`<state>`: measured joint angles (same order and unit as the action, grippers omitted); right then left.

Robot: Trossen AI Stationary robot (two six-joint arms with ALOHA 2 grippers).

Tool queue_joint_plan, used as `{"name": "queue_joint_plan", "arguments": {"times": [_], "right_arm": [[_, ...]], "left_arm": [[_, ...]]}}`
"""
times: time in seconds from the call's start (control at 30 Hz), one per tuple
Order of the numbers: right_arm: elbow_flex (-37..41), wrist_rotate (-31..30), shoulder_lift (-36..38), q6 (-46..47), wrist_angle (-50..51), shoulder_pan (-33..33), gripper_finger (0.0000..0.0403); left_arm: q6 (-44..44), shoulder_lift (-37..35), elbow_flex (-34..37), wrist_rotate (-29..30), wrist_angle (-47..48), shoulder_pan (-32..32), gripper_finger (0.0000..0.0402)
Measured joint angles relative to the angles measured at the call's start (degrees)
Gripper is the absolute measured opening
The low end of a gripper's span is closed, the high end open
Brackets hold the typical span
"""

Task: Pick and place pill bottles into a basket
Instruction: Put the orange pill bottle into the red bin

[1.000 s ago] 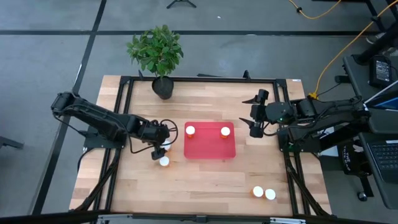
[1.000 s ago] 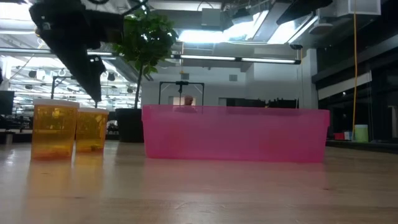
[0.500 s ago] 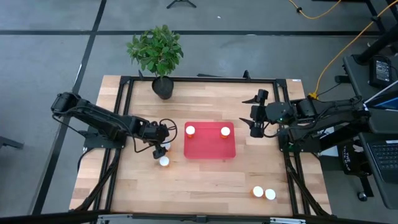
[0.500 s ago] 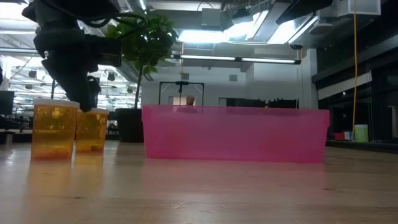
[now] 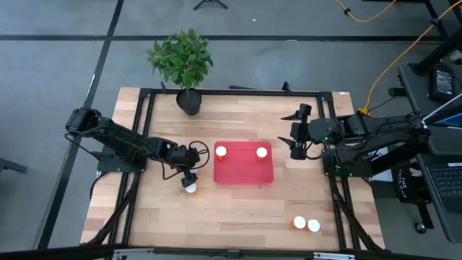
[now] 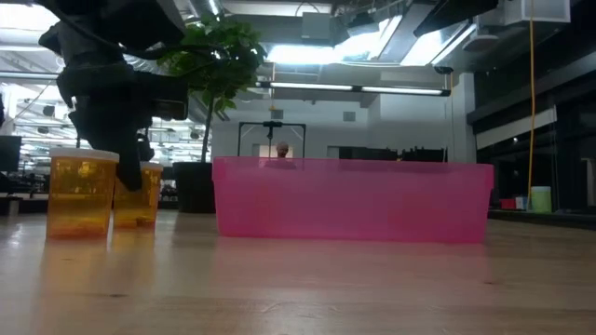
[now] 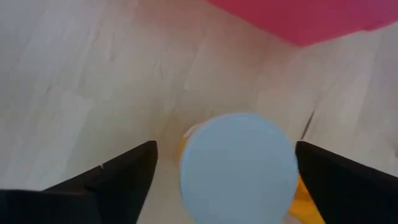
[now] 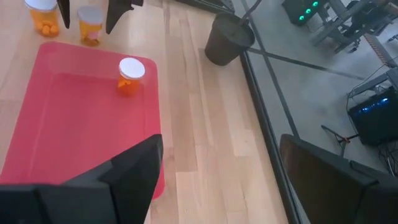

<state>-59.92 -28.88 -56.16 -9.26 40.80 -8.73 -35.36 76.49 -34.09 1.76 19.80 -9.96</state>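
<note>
My left gripper [image 5: 189, 175] is open and stands over an orange pill bottle with a white cap [image 7: 239, 168]. Its two fingers [image 7: 118, 177] flank the cap with a gap on the left side only. In the low view the fingers [image 6: 128, 172] reach down around this bottle [image 6: 140, 197]. A second bottle [image 5: 190, 188] stands just nearer on the table. The red tray [image 5: 244, 172] holds two upright bottles [image 5: 221, 152] [image 5: 261, 152]. Two more bottles [image 5: 306, 224] stand near the front right. My right gripper [image 5: 295, 145] is open and empty beside the tray's right edge.
A black pot with a green plant [image 5: 189, 101] stands at the far edge, left of centre. The black frame rail [image 5: 238, 92] runs round the tabletop. Bare wood lies in front of the tray.
My left gripper has come down and a little toward the near edge, from above the two bottles to around the farther one's cap. It has stayed open. Both bottles stand where they were.
</note>
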Motion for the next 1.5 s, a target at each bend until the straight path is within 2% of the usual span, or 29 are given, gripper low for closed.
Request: {"name": "queue_joint_plan", "arguments": {"times": [0.33,0.5,0.8,0.9,1.1,1.5], "right_arm": [[0.00,0.00,0.00,0.11,-0.21,0.00,0.0323],[0.00,0.00,0.00,0.13,-0.20,0.00,0.0323],[0.00,0.00,0.00,0.13,-0.17,0.00,0.0323],[0.00,0.00,0.00,-0.04,-0.17,0.00,0.0323],[0.00,0.00,0.00,-0.11,-0.07,0.00,0.0323],[0.00,-0.04,0.00,0.00,1.14,0.00,0.0323]], "left_arm": [[0.28,0.24,-0.04,-0.28,-3.99,1.27,0.0236],[0.17,0.22,-0.13,-2.43,-4.20,2.33,0.0195],[0.38,0.22,-0.18,-2.99,-4.04,1.90,0.0197],[2.05,0.26,-1.65,-1.63,-1.17,1.75,0.0195],[8.17,0.26,-7.34,1.47,5.68,2.92,0.0195],[22.21,0.26,-23.59,1.41,12.00,10.42,0.0195]]}}
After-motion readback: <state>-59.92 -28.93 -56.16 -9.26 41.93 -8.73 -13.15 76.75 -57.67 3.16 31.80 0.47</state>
